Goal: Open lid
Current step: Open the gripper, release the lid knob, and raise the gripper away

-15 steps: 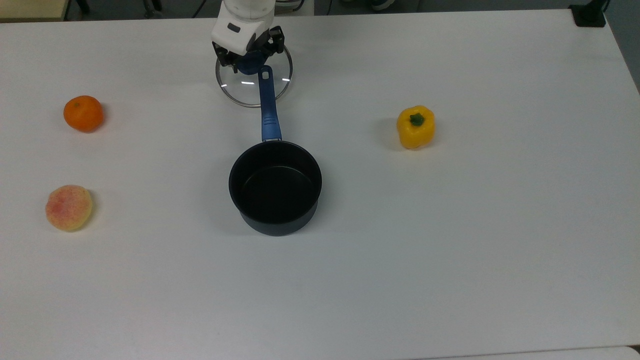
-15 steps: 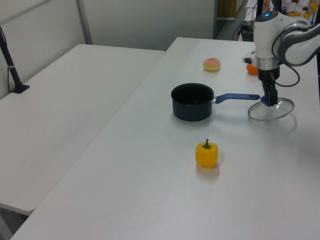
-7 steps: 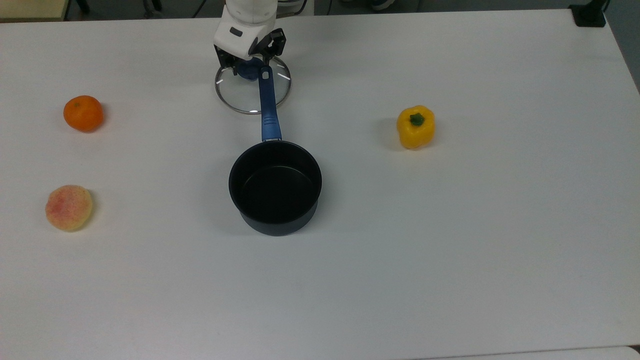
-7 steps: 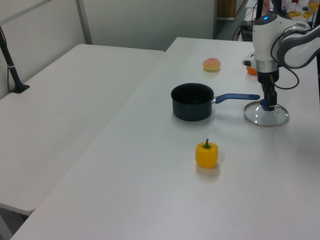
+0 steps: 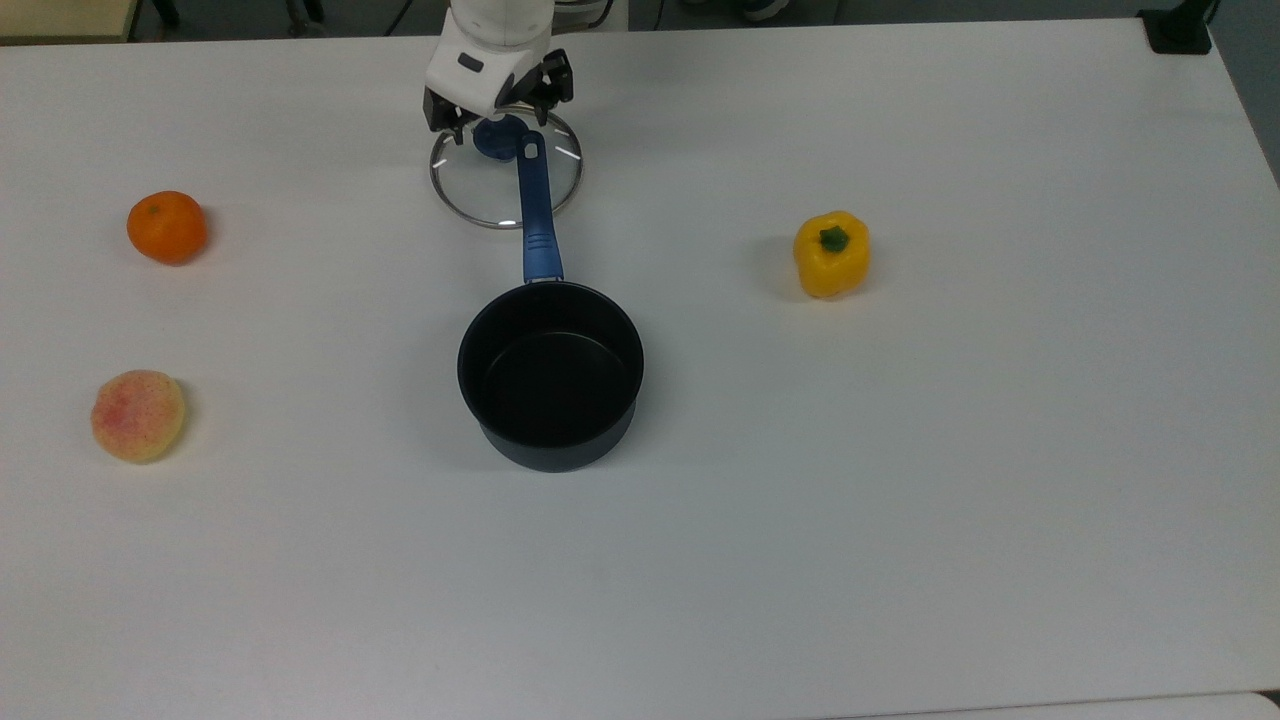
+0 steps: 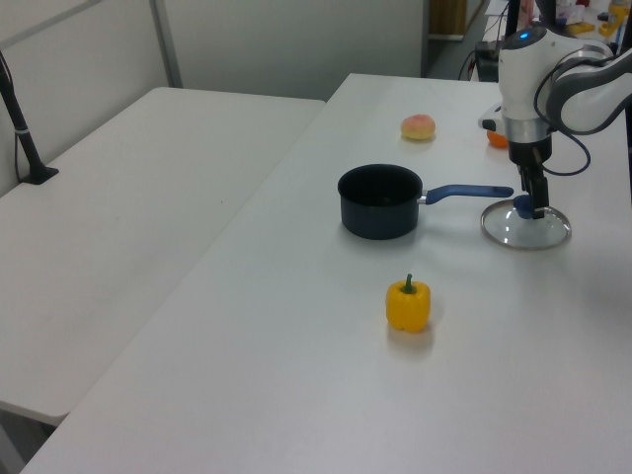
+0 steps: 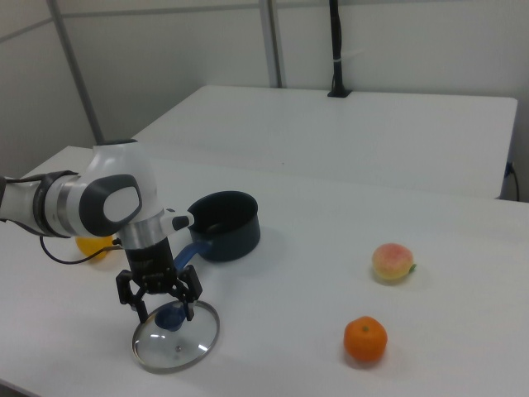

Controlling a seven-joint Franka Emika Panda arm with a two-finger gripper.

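The round glass lid [image 5: 478,190] lies flat on the white table, off the pan, at the far end of the pan's blue handle [image 5: 535,215]. The handle tip overlaps the lid's rim in the top view. My gripper [image 5: 497,118] stands open over the lid's blue knob [image 5: 497,138], one finger on each side. The right view has the knob [image 7: 170,317] between the spread fingers of the gripper [image 7: 163,309], above the lid [image 7: 178,341]. The dark saucepan [image 5: 550,375] stands uncovered and empty mid-table. In the left view the gripper [image 6: 534,203] sits over the lid [image 6: 525,229].
An orange [image 5: 166,227] and a peach [image 5: 138,415] lie at the top view's left. A yellow bell pepper [image 5: 832,254] stands at the top view's right. The table's far edge runs just behind the arm.
The lid, held tilted above the table a second ago, has come down flat beside the handle tip. The fingers have since spread apart off the knob.
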